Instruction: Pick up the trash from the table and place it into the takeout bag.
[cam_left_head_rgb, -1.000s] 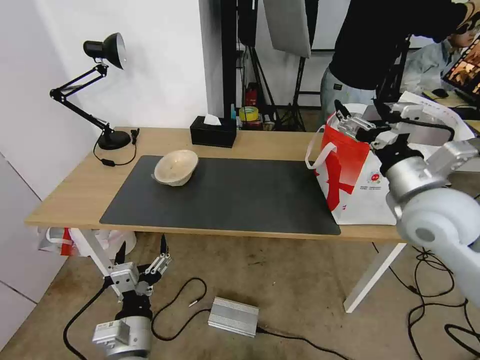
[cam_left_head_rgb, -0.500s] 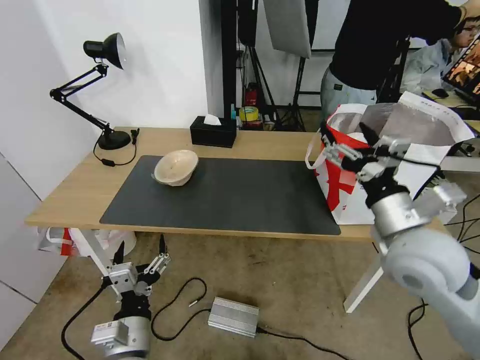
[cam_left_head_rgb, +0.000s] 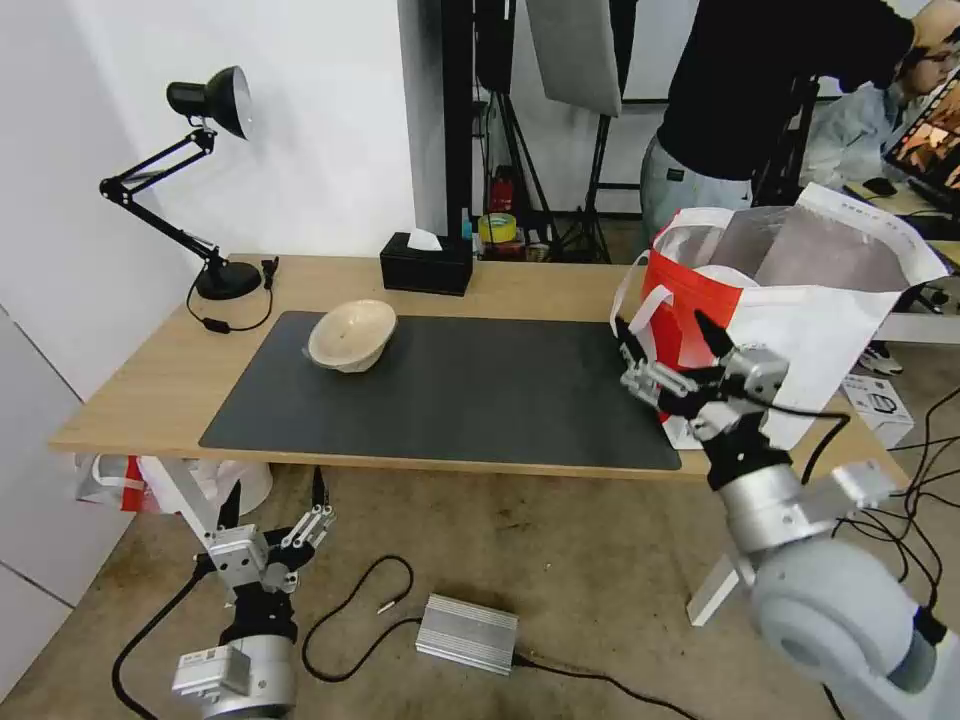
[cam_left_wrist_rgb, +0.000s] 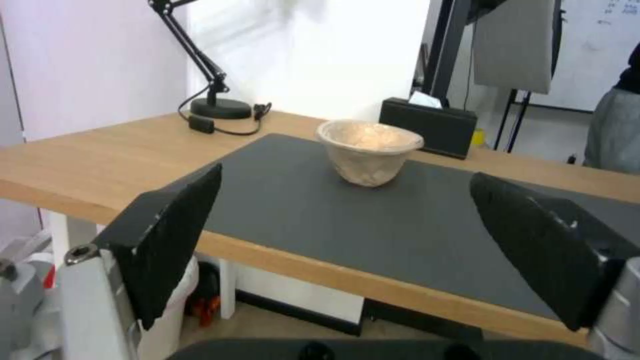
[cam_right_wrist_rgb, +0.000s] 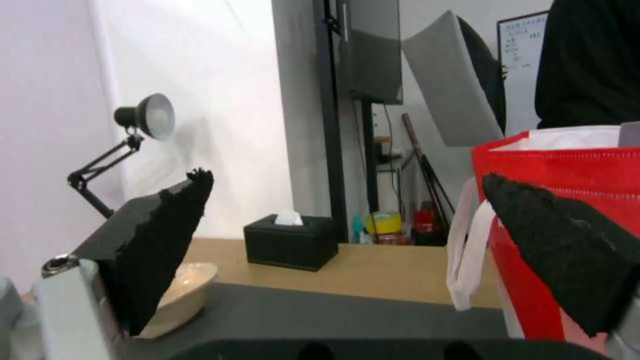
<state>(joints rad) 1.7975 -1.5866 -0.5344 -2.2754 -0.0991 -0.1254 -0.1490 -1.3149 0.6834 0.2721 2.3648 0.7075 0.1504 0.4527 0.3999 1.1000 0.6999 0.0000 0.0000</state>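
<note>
Beige paper bowl (cam_left_head_rgb: 351, 335) lies far from both jaws.

paper bowl (cam_left_head_rgb: 351, 335) on mat (cam_left_head_rgb: 470, 390), left | takeout bag (cam_left_head_rgb: 760, 330) on table (cam_left_head_rgb: 150, 380), right

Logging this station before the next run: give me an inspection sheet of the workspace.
Surface: table with dark mat.
Job's things: beige paper bowl tilted on the mat; takeout bag open at the table's right end.
Clutter: tissue box, desk lamp.
Grippers: right gripper open, in front of the bag; left gripper open, in front of the table edge.
Cables: lamp cord; floor cables.
Surroundings: metal box on the floor.
</note>
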